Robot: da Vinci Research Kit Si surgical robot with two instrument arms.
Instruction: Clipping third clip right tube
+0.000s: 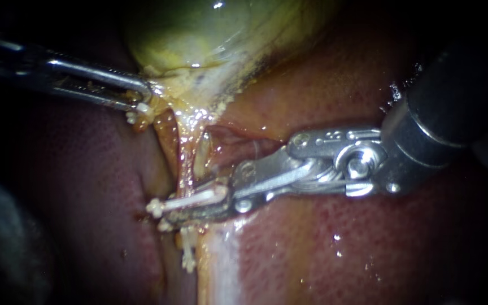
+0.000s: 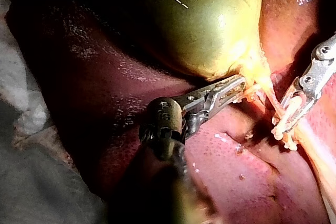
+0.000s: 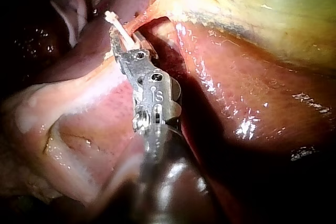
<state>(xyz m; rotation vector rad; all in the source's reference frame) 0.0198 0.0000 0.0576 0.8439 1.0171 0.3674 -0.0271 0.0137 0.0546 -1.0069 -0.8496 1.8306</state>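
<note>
A thin yellowish tube (image 1: 184, 164) runs down from the neck of the green-yellow gallbladder (image 1: 199, 28) over the red liver (image 1: 368, 243). My right instrument (image 1: 193, 206) reaches in from the right. Its jaws hold a white clip (image 1: 190, 199) that lies across the tube, and they are closed down on it. Just below, another white clip (image 1: 187, 251) sits on the same strand. My left instrument (image 1: 145, 99) is shut on tissue at the gallbladder's neck, as the left wrist view also shows (image 2: 239, 85). In the right wrist view, the clip's white tip sticks out past my right instrument (image 3: 118, 35).
A small white piece (image 1: 134, 116) sits right under the left jaws. A pale, shiny band of tissue (image 1: 221, 265) runs down from the clips. Liver (image 2: 236, 171) surrounds the site on both sides. The gallbladder (image 2: 199, 19) bulges above the left instrument's jaws.
</note>
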